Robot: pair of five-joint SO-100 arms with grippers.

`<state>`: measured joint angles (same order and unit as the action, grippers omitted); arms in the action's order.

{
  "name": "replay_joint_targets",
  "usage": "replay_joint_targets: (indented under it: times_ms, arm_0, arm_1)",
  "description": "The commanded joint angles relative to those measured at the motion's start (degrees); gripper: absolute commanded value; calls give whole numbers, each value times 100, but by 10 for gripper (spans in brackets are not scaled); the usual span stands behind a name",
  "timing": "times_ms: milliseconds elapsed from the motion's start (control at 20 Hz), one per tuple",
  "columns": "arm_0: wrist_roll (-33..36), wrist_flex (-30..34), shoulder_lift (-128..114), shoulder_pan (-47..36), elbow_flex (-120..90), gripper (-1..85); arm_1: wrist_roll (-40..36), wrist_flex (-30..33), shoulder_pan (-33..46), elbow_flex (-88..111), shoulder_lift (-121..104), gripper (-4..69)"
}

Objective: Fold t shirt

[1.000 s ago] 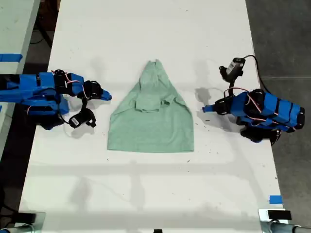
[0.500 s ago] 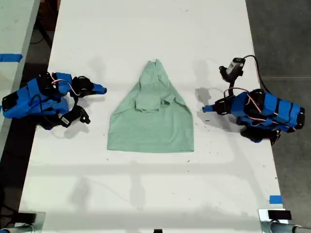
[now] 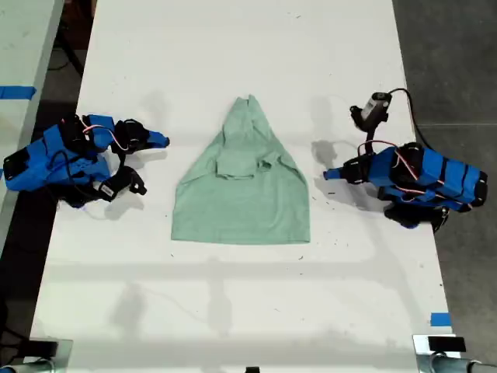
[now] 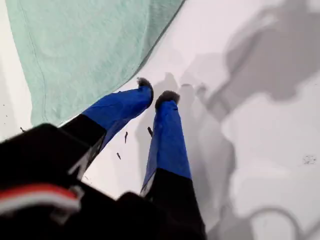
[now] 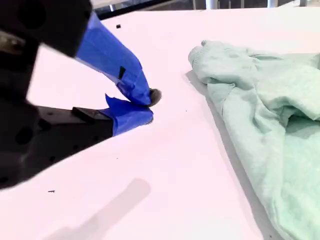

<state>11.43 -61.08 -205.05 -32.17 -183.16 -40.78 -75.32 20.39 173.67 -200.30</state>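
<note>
— Step in hand?
— Between folds, by the look of it. T shirt (image 3: 241, 198) flat in the middle of the counter (image 3: 233, 311), narrowed to a point at the far end, sleeves apparently turned in over the chest, hem straight at the near end. Neither arm touching it.

— End effectors?
— My first end effector (image 3: 330, 172) at the exterior view's right, just beside the shirt's slanted edge, closed down to a narrow slit with nothing in it. My second end effector (image 3: 161, 141) at the exterior view's left, clear of the cloth, tips pinched together, empty.

— Next move?
— Probably a lengthwise fold: hem up toward the point, or the point down. Calls for opening both, dropping onto two corners of one end, pinching every layer, lifting together, laying over evenly.

— Risks?
— Soft, wrinkled cloth; tucked sleeves likely to slip out if only the top layer gets caught.

— Hidden or unclear?
— Layer count under the chest folds unreadable. Collar not distinguishable. Each wrist view shows only one strip of the shirt. Small dark specks on the counter, nature unknown.
</note>
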Motion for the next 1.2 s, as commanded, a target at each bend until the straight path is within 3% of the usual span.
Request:
replay_joint_targets:
  times_ms: [0, 1150]
  arm_0:
    - [-53, 0, -44, -44, -62, -2]
    - [-88, 0, -44, -114, -79, -2]
  arm_1:
    - [-79, -53, 9, 457, -35, 53]
    - [-35, -53, -141, 457, -35, 53]
